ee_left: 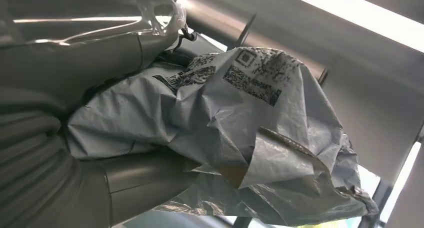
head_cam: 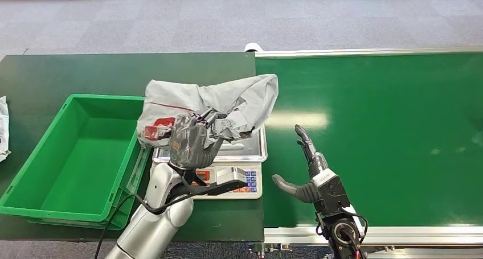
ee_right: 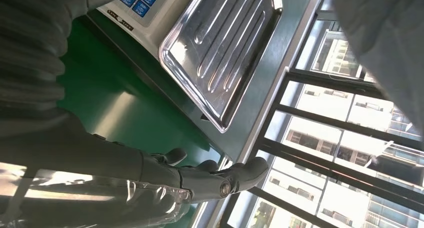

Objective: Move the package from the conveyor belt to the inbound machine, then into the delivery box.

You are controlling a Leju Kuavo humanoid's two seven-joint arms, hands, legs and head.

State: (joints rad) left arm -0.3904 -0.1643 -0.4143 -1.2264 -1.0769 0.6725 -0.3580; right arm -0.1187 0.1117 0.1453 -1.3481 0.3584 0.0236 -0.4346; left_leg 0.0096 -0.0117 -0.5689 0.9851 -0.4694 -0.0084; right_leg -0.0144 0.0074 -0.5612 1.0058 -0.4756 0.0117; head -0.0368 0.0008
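Grey package [head_cam: 216,108] was clamped in left hand [head_cam: 191,142] fingers above scale tray [head_cam: 257,152], right hand [head_cam: 307,176] was held spread apart over green belt [head_cam: 387,134], nothing held.

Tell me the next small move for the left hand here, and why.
Probably carry the package sideways toward the green box and release it there. The left hand grips the package lifted above the scale, whose steel tray shows bare in the right wrist view, so the weighing stop looks finished. The right hand hangs open over the belt, holding nothing.
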